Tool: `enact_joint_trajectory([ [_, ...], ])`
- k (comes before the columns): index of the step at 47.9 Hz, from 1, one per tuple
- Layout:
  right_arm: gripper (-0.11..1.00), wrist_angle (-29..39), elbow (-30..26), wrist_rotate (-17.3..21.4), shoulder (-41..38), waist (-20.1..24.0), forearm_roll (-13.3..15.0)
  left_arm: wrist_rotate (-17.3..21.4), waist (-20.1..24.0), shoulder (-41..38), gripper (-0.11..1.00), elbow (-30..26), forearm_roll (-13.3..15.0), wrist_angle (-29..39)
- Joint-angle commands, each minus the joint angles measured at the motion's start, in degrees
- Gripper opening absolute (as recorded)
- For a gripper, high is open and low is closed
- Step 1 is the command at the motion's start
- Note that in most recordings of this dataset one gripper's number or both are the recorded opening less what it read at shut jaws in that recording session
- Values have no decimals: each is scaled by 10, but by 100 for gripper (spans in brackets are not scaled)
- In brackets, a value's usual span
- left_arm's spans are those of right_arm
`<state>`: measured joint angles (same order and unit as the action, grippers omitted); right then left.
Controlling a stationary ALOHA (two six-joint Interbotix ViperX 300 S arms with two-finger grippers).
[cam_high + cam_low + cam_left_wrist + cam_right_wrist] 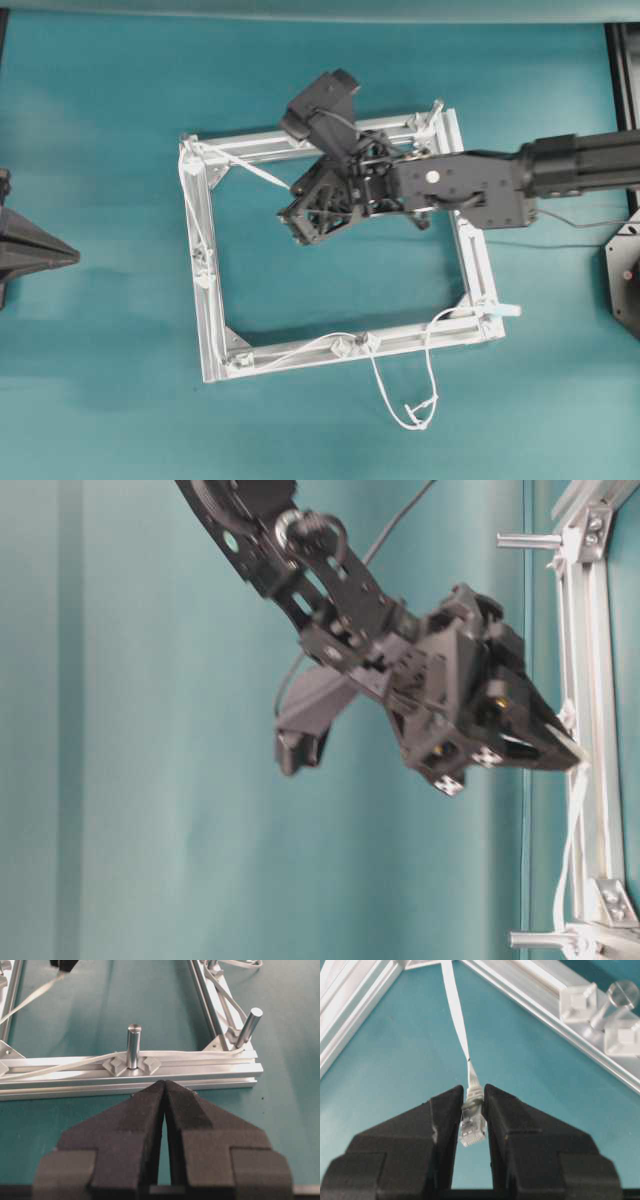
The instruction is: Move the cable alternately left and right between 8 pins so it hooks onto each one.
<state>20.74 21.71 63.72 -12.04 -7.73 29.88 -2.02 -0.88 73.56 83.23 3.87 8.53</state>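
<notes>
R pincer [471, 1125] pinching cable [456, 1015] plug; L pincer [164, 1091] pressed together (arm cut off).

Right arm extended, left arm parked.
Right gripper [471, 1125] pads pinched on the cable [456, 1025] plug; left gripper [165, 1091] fingertips pressed together, nothing between them.

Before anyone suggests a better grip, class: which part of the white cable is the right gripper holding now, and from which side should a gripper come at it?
The right gripper pinches the cable at its clear plug, pads on its two flat sides. Coming from behind the plug, in line with the cord, suits it: the plug is stiff and blocky, while the flat cord would likely slip or twist.
</notes>
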Motion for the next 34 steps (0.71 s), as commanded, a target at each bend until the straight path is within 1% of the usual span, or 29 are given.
enact_joint_trajectory([
  [1, 19, -4, 8, 1, 38, 3, 2, -1, -2, -4, 1, -14, -2, -3],
  [5, 17, -11, 22, 1, 47, 4, 0, -1, -2, -4, 1, -15, -2, -4],
  [10, 16, -36, 37, 0, 51, 5, 1, -1, -3, -4, 1, -15, -2, -4],
  [18, 16, -77, 43, 0, 51, 9, 0, -1, -3, -4, 1, -15, -2, -3],
  [34, 16, -89, 50, -3, 54, 26, 1, -1, -3, -4, 1, -15, -2, -3],
])
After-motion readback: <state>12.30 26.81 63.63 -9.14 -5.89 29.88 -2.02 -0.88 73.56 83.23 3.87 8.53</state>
